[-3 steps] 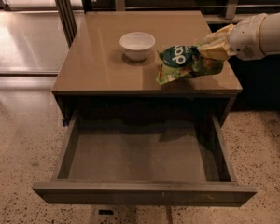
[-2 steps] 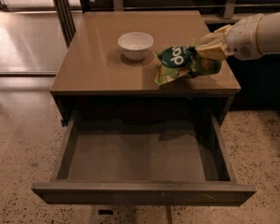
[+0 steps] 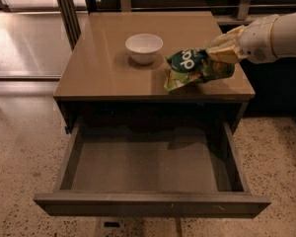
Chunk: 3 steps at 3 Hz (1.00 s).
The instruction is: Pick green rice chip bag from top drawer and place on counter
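The green rice chip bag point(image 3: 195, 68) lies tilted on the counter point(image 3: 103, 63), near its front right edge, with its dark green "pop" patch facing up. My gripper point(image 3: 221, 52) reaches in from the right and is opening at the bag's upper right end, low over the counter. The top drawer point(image 3: 148, 164) is pulled fully out below the counter, and its grey floor holds nothing.
A white bowl point(image 3: 144, 47) stands on the counter, left of the bag. The open drawer's front panel point(image 3: 153, 205) juts toward the camera. A dark post point(image 3: 66, 9) stands at the back left, above speckled floor point(image 3: 19, 152).
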Motion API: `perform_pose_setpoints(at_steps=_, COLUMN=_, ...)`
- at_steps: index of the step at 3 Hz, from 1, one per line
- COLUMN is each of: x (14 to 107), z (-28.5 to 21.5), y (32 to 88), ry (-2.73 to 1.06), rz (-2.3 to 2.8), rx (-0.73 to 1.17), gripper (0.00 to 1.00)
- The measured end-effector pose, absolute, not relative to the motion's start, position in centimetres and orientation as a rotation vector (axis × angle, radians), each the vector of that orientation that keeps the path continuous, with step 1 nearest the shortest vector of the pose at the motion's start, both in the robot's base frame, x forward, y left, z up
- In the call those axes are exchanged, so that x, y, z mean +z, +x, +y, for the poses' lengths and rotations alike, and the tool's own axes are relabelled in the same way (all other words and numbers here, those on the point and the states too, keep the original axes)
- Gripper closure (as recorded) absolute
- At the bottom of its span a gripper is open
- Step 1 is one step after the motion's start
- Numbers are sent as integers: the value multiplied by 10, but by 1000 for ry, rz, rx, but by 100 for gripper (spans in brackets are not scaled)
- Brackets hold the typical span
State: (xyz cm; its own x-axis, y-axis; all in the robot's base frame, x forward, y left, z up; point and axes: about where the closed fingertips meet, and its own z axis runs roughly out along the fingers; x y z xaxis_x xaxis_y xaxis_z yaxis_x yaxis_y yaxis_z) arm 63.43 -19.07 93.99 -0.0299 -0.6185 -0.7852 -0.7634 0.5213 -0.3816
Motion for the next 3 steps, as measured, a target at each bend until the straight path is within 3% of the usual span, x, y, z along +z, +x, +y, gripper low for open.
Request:
perform_pose_setpoints(at_steps=1, x=940, z=-191, y=634, ry=-1170, rz=1726, rx=175, gripper=13)
perform_pose_setpoints(at_steps=2, x=940, z=-191, y=634, ry=-1170, rz=1726, rx=175, gripper=0)
perform_pose_setpoints(at_steps=3, x=940, z=-191, y=634, ry=-1170, rz=1726, rx=175, gripper=0)
